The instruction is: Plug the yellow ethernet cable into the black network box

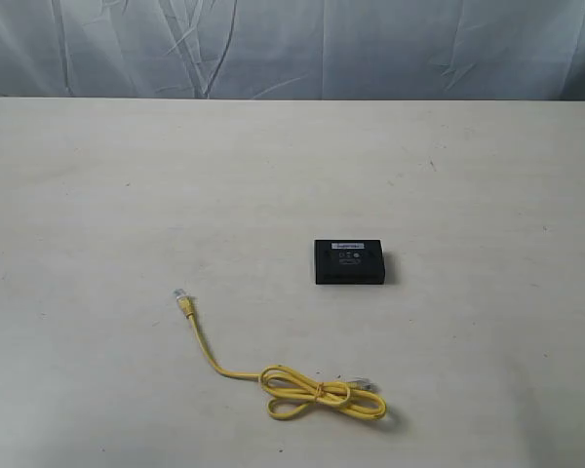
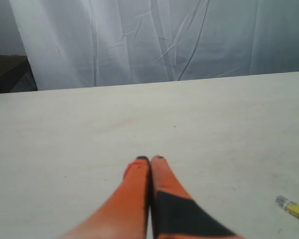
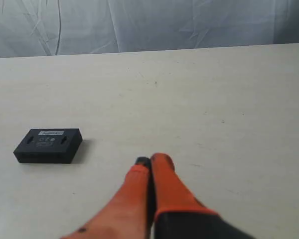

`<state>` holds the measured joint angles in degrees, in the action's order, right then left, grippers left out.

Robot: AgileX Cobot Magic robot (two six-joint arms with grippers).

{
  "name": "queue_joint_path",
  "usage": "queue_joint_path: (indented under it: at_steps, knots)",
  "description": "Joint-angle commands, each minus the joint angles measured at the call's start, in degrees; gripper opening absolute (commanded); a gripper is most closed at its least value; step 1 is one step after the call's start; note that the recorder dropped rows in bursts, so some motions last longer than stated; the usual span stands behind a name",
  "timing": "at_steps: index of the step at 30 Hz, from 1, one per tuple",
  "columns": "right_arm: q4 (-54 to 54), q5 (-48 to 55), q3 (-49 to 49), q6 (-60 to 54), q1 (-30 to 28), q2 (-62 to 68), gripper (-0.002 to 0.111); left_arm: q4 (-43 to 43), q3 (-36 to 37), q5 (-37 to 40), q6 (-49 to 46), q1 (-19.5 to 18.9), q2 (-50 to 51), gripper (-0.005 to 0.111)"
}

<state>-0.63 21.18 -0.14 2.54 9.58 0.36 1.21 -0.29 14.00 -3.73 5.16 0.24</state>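
The yellow ethernet cable (image 1: 292, 385) lies on the table near the front, its loose coil at the lower middle. One clear plug (image 1: 180, 295) reaches out to the left and the other (image 1: 363, 380) rests by the coil. The black network box (image 1: 351, 262), flat with a pale label, sits right of centre, apart from the cable. Neither gripper shows in the exterior view. My left gripper (image 2: 150, 159) is shut and empty, with a cable plug (image 2: 291, 207) off to one side. My right gripper (image 3: 150, 160) is shut and empty, with the box (image 3: 48, 145) well away from it.
A pale table (image 1: 127, 195) fills the scene, with a wrinkled grey-white curtain (image 1: 292, 49) behind its far edge. A dark opening (image 2: 10, 72) shows beside the curtain in the left wrist view.
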Motion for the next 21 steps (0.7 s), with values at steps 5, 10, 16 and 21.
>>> queue_joint_path:
  at_steps: [5, 10, 16, 21]
  knots:
    - [0.09, -18.64, 0.14, -0.01, -0.29, -0.36, 0.0, -0.37, 0.29, -0.7, 0.39, -0.01, -0.24, 0.0]
    - [0.09, -34.47, 0.14, -0.01, -0.29, -0.36, 0.0, -0.37, 0.29, -0.7, 0.39, -0.01, -0.24, 0.0]
    - [-1.03, -33.77, -0.56, -1.4, -0.29, -0.36, 0.0, -0.37, 0.29, -0.7, 0.39, -0.01, -0.24, 0.0]
    - [0.63, 6.12, -21.01, -1.4, -0.29, 16.03, 0.0, -0.37, 0.29, -0.7, 0.39, -0.01, -0.24, 0.0]
